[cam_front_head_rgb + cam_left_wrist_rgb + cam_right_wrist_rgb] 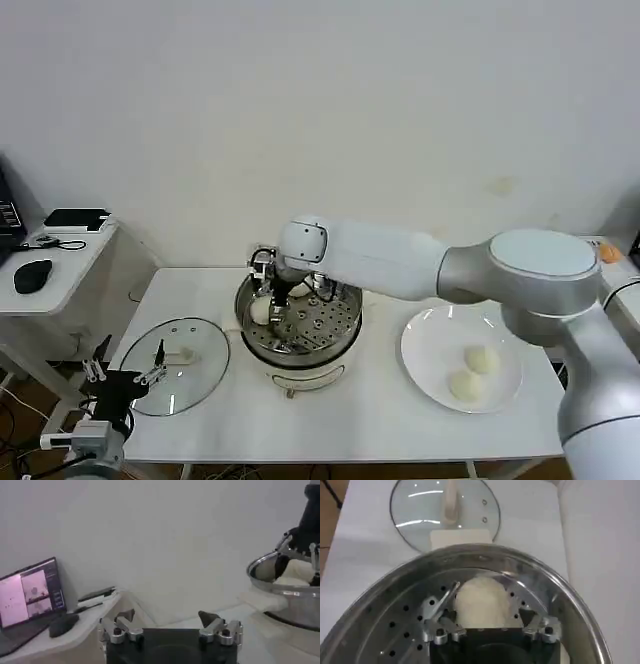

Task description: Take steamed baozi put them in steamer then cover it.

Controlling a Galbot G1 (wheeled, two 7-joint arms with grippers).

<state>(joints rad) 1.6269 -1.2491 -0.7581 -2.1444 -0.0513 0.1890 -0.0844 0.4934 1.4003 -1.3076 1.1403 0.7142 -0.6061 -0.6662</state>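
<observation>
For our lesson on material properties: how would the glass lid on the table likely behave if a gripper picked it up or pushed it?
The lid looks stiff and probably breakable, being clear glass. Lying flat on the table, it would likely slide rather than tip. Its smooth, shiny surface seems slippery, so the pale handle appears the safest hold.

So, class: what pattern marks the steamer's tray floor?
Rows of small round holes across the shiny metal steamer floor, clearest in the right wrist view.

Shiny perforated metal steamer; clear glass cover; smooth matt baozi.
</observation>
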